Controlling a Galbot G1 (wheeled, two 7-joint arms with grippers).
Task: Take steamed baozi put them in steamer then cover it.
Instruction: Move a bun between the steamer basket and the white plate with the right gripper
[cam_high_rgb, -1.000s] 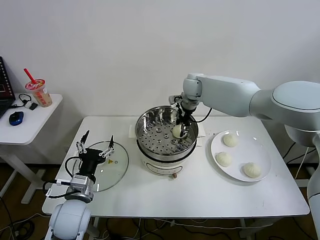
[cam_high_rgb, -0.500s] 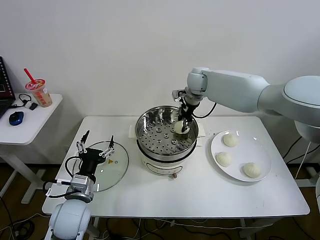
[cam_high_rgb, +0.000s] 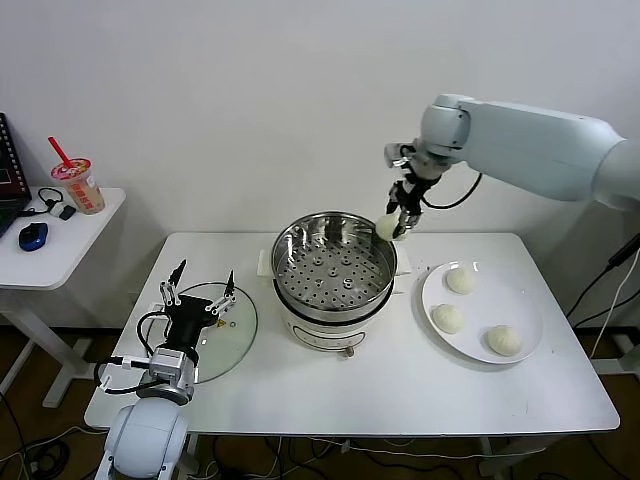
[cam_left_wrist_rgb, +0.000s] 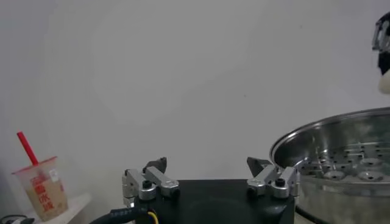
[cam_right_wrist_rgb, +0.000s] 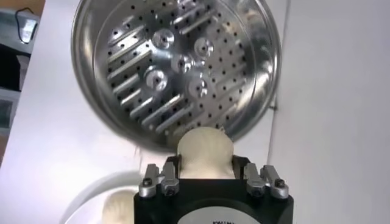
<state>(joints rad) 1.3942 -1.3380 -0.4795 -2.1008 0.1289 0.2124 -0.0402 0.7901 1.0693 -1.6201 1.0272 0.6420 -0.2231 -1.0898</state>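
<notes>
Head view: baozi (cam_high_rgb: 388, 227) (gripped) above steamer (cam_high_rgb: 334, 272)

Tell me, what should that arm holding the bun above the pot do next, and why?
Probably carry it over to the plate, lower, then let go. The right gripper is shut on a baozi, held above the steamer's far rim, and the perforated tray holds no bun. Three buns sit on the plate. The left gripper hangs open over the glass lid.

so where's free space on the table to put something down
Bare table runs along the front edge, before the steamer and plate, and at the back left corner behind the glass lid. Crowded: the plate with three baozi, and the lid under the left gripper.
</notes>
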